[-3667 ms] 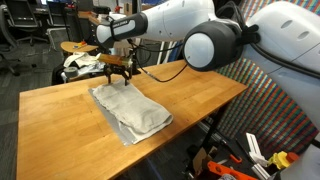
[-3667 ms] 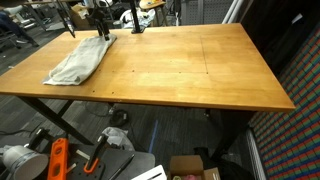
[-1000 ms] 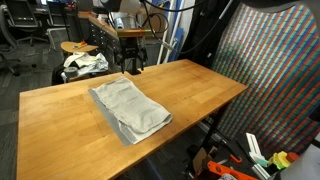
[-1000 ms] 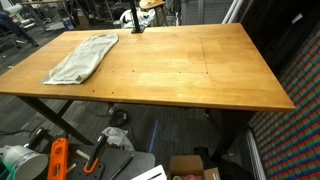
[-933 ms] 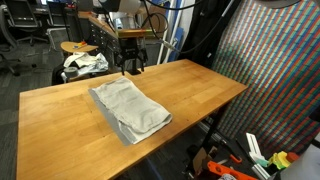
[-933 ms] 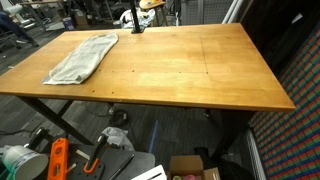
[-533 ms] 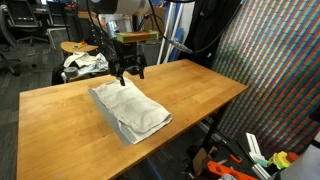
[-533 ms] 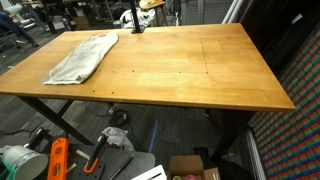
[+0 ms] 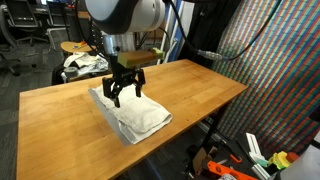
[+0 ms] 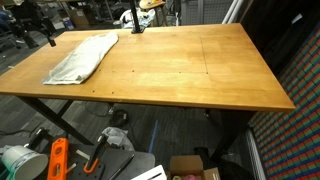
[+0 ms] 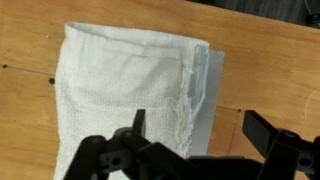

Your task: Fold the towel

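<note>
Wood-topped table (image 9: 60, 110) is seen in both exterior views, with office clutter behind it. The towel (image 9: 135, 115) is laid flat on it as a long, wrinkled rectangle: mid-frame in an exterior view, and in an exterior view at the upper left, where the towel (image 10: 82, 57) is angled across the table's corner. The fingers (image 9: 115, 96) are spread wide and empty, well above the towel's middle. In the wrist view one finger is seen over the towel (image 11: 120, 80), the other beyond its layered right edge, over bare wood.
</note>
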Available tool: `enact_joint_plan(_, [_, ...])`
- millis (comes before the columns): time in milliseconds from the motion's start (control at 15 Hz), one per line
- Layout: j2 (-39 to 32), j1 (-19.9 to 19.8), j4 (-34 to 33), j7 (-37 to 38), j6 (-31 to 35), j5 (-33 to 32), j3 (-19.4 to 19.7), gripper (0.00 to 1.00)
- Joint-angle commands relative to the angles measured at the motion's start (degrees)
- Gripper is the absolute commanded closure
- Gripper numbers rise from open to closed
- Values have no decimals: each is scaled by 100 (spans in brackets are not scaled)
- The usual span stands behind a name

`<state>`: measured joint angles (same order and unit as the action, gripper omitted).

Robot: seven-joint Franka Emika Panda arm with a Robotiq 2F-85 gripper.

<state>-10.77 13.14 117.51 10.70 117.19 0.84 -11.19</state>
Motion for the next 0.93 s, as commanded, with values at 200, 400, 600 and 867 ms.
enact_joint_plan(200, [1265, 255, 2275, 506, 1572, 152, -341, 0])
enact_joint_plan(400, [1389, 347, 2712, 924, 2285, 164, -492, 0])
enact_joint_plan(600, [1363, 405, 2694, 1335, 2349, 11, -618, 0])
enact_joint_plan(867, [1019, 409, 2192, 1803, 2329, -95, -686, 0])
